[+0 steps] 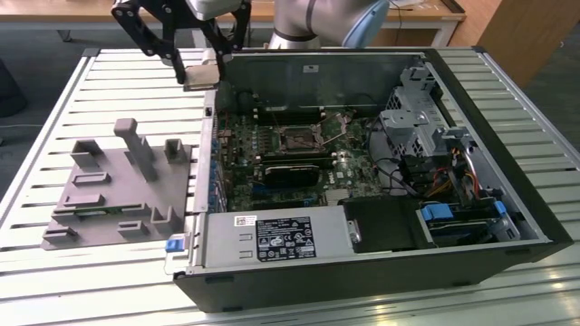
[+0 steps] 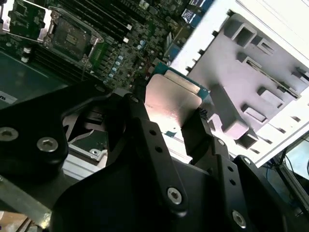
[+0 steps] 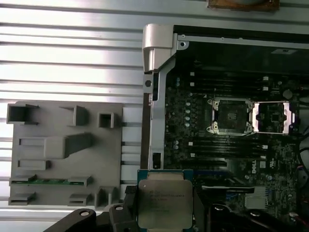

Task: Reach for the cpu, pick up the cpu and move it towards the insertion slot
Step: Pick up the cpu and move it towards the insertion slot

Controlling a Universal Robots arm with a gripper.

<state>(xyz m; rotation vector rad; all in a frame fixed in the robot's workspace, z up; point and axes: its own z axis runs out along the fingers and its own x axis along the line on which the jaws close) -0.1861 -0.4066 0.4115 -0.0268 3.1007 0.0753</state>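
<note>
Above case edge, end effector (image 1: 201,64) clamping cpu (image 1: 201,76), aloft

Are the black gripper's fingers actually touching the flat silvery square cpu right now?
Touching. In the second wrist view the gripper has its black fingers pressed against opposite edges of the silvery square cpu, carrying it clear of the grey fixture block.

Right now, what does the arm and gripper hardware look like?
Gripper: matte black angular linkage fingers with small holes and silver hex-socket screws, on a pale grey body. Arm: glossy silver-grey tube with a light blue joint cap. No cables visible.
</note>
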